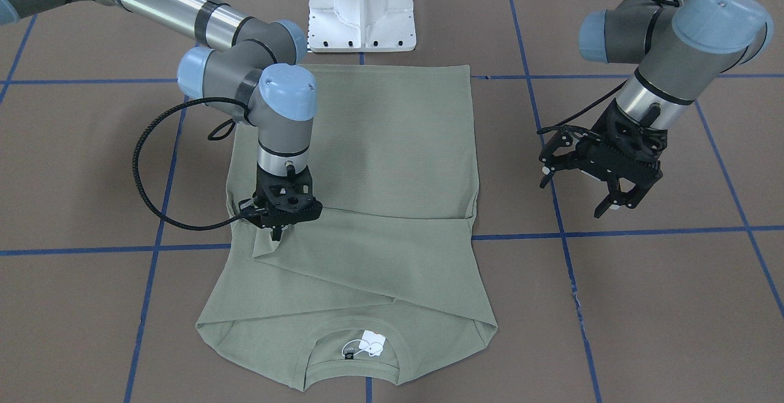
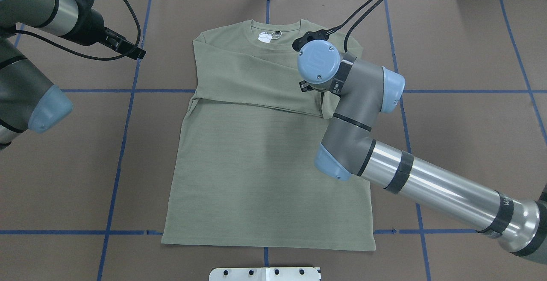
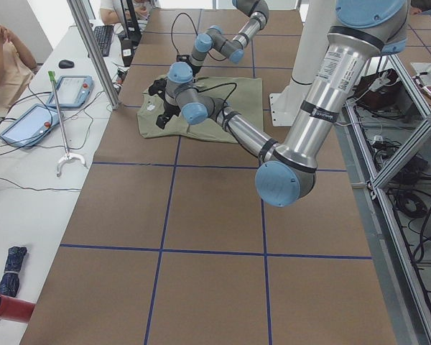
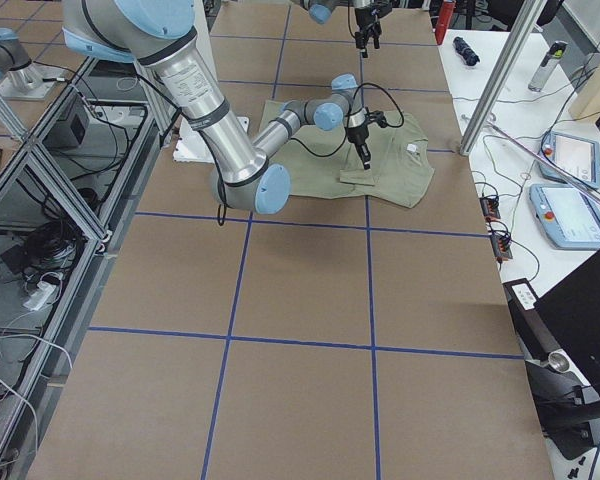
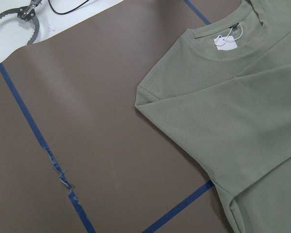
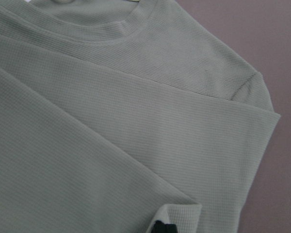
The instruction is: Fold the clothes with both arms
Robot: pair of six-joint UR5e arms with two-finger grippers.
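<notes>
**Item 1: shirt** (image 1: 367,146). One sage-green long-sleeved knit, round neck. It lies flat at the middle of the tabletop (image 1: 643,317). The hem runs along the robot-side edge, just short of the white pedestal base (image 1: 361,11), and the collar points to the operators' edge. A white tag (image 1: 372,343) shows inside the collar. The body is spread smooth. One sleeve (image 1: 380,256) is folded slantwise across the chest, and its cuff end lies at the shirt's flank on the robot's right. The right wrist view shows overlapping layers of fabric below the collar.

**Item 2: right pincer** (image 1: 277,231). It points down at a slant over the cuff end of the sleeve. The jaws are drawn together on the fabric there. In the right wrist view a dark fingertip (image 6: 164,227) sits at the cuff, with the cloth puckered around it.

**Item 3: left pincer** (image 1: 574,195). It hangs above bare tabletop beside the shirt's flank on the robot's left, apart from the cloth. The jaws are spread wide and hold nothing.

**Item 4: tabletop.** The surface is brown and carries a grid of blue tape lines (image 1: 612,231). One line passes under the shirt at chest level.
</notes>
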